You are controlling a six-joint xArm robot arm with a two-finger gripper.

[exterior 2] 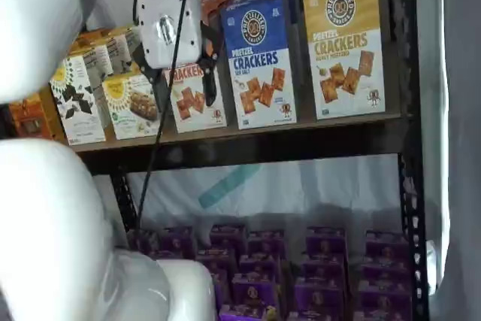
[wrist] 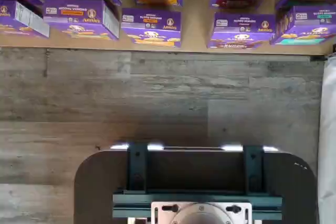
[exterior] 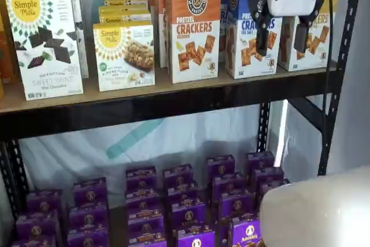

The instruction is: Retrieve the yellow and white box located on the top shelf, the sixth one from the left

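Observation:
The yellow and white box stands upright at the right end of the top shelf, with "CRACKERS" lettering and a round dark logo. In a shelf view it is partly hidden behind the gripper. My gripper hangs in front of the shelf at carton height, white body above and two black fingers pointing down with a plain gap between them, holding nothing. It also shows in a shelf view, in front of the orange carton. The wrist view shows neither the box nor the fingers.
A blue-topped carton and an orange-topped carton stand left of the yellow one. White Simple Mills boxes fill the shelf's left. Small purple boxes sit on the lower level and show in the wrist view. A black upright stands at the right.

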